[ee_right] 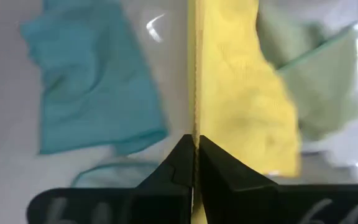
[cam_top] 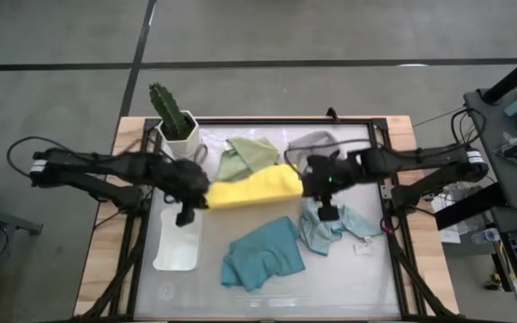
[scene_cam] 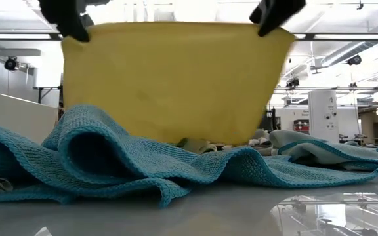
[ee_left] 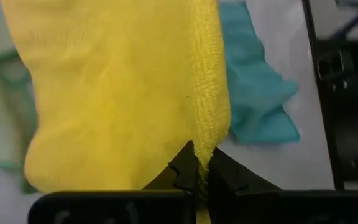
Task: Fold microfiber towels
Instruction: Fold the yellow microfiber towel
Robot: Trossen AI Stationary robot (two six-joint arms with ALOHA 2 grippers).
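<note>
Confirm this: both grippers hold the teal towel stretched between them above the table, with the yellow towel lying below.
Not right: the colours are swapped. The left gripper and right gripper are each shut on an edge of the yellow towel, stretched between them above the table. The teal towel lies below. The high view shows this, and the low view confirms it.

A potted cactus [cam_top: 172, 115] stands beyond a white tray [cam_top: 179, 242].

- Yellow towel [cam_top: 254, 189], plain, bright.
- Teal towel [cam_top: 263, 255], plain.
- Pale blue towel [cam_top: 335, 226].
- Sage green towel [cam_top: 248, 155], grey towel [cam_top: 312, 142].
- White tray [cam_top: 178, 247].
- Green cactus [cam_top: 170, 109], white pot [cam_top: 179, 144].
</note>
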